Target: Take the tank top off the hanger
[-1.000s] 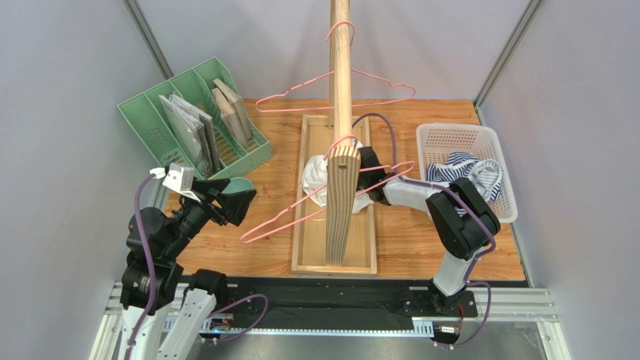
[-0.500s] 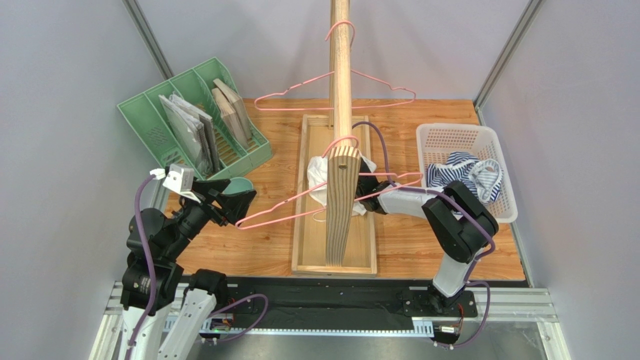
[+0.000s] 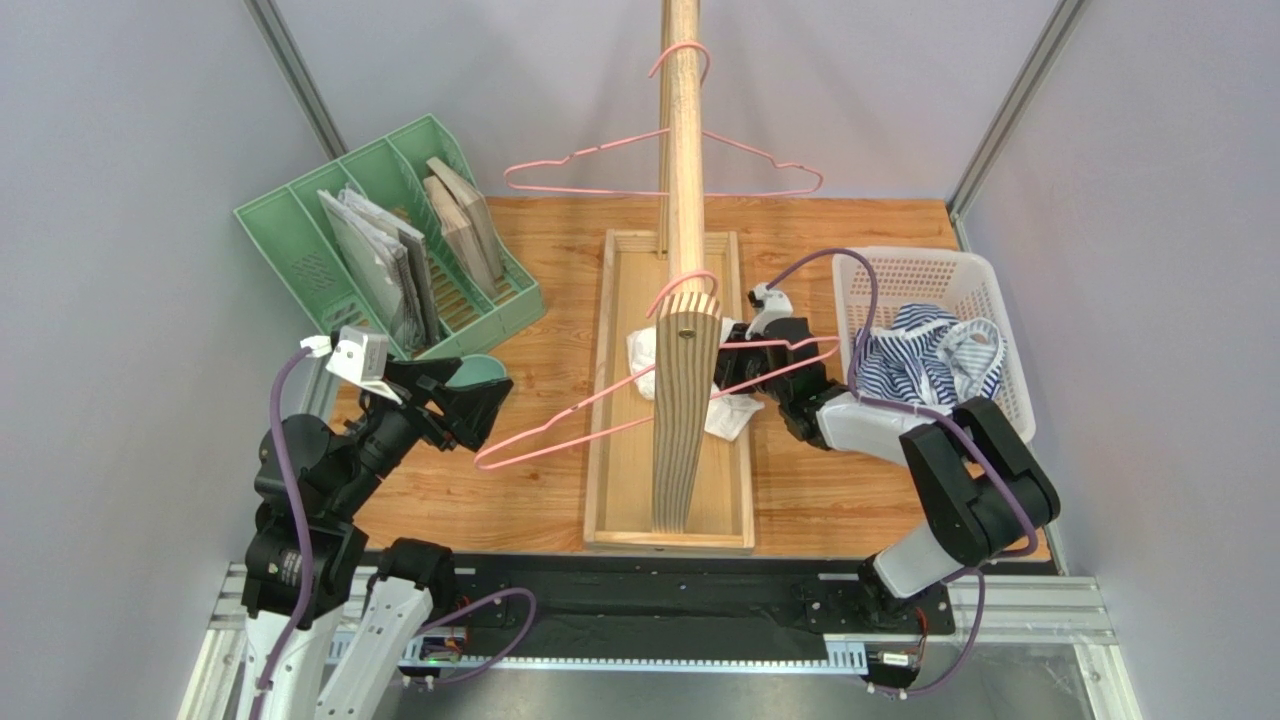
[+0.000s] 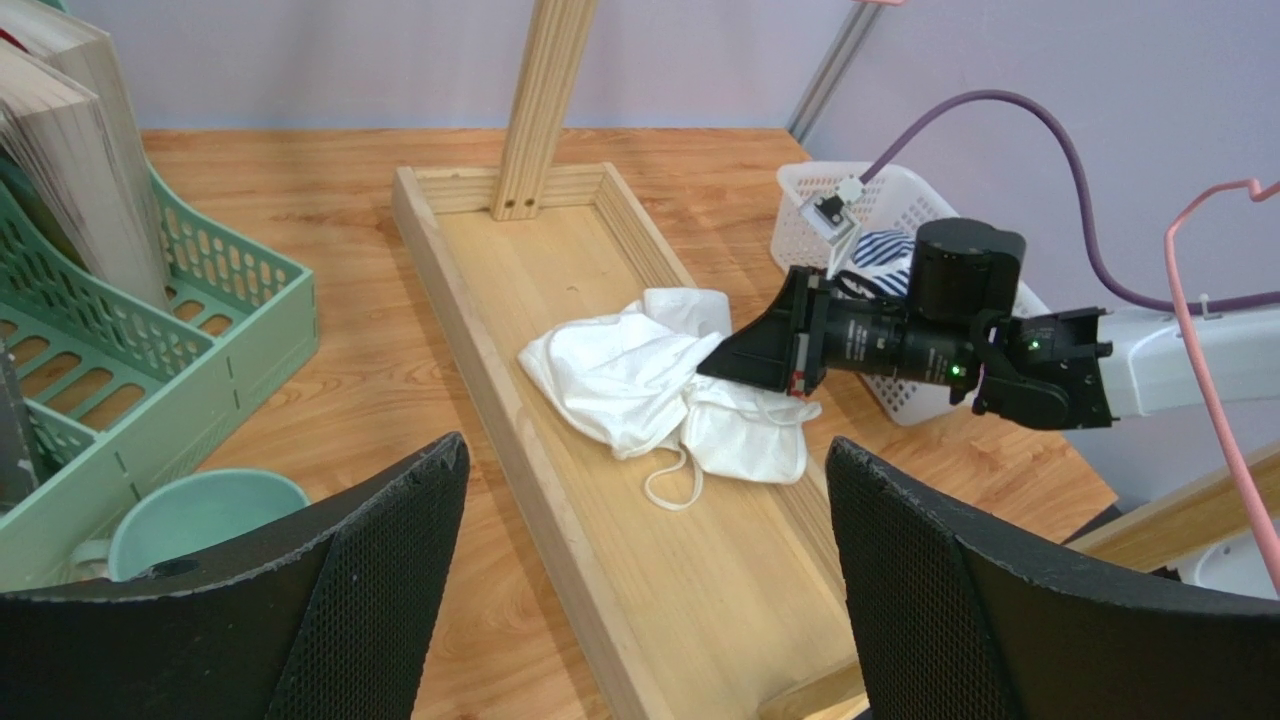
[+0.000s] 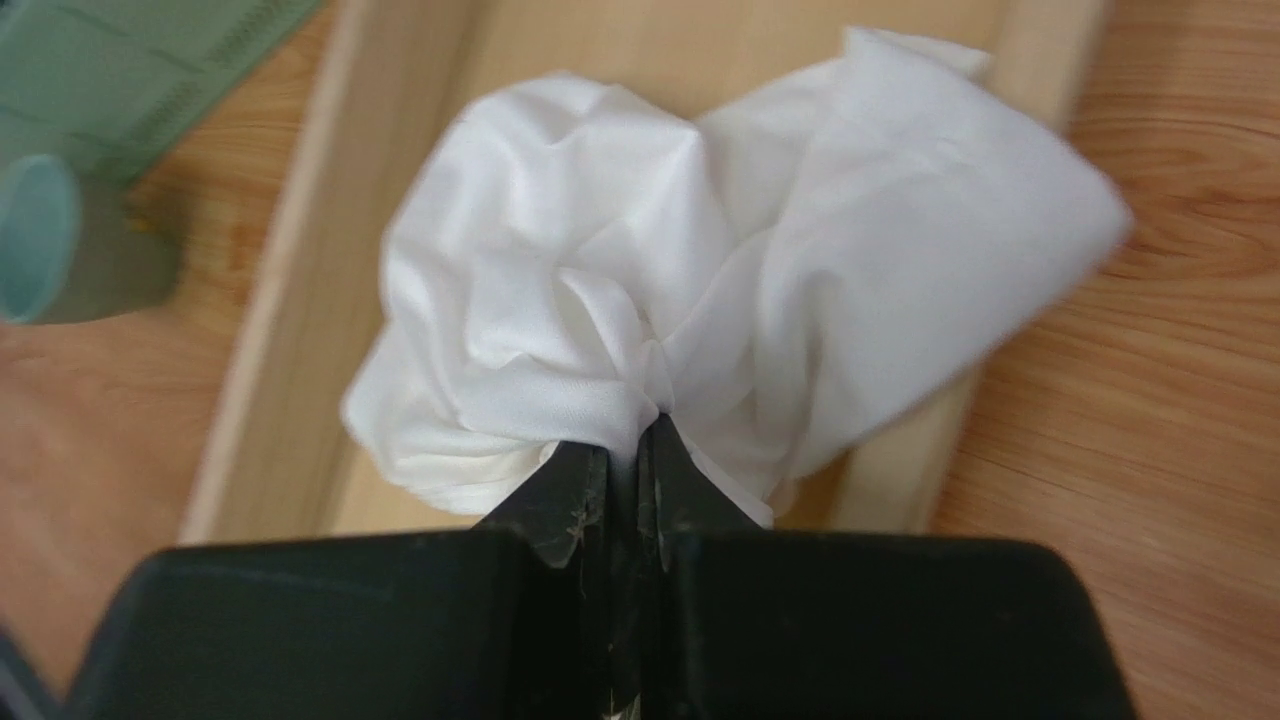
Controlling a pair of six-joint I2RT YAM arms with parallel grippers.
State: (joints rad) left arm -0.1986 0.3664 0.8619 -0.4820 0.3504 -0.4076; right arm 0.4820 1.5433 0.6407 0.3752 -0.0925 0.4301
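The white tank top (image 5: 676,300) lies crumpled on the floor of the wooden tray (image 3: 631,510), below the front pink hanger (image 3: 586,420), whose wire looks bare. My right gripper (image 5: 628,435) is shut on a fold of the cloth; in the left wrist view the right gripper (image 4: 729,357) pinches the tank top (image 4: 631,375) from the right. From above the tank top (image 3: 729,413) is partly hidden behind the wooden rail (image 3: 684,150). My left gripper (image 3: 466,398) stands open and empty, left of the tray.
A second pink hanger (image 3: 661,158) hangs further back on the rail. A green file organiser (image 3: 391,240) and a teal cup (image 3: 478,368) stand at the left. A white basket (image 3: 917,258) with striped cloth sits at the right.
My right gripper closed on the tank top. The front hanger swung. The left arm stayed put.
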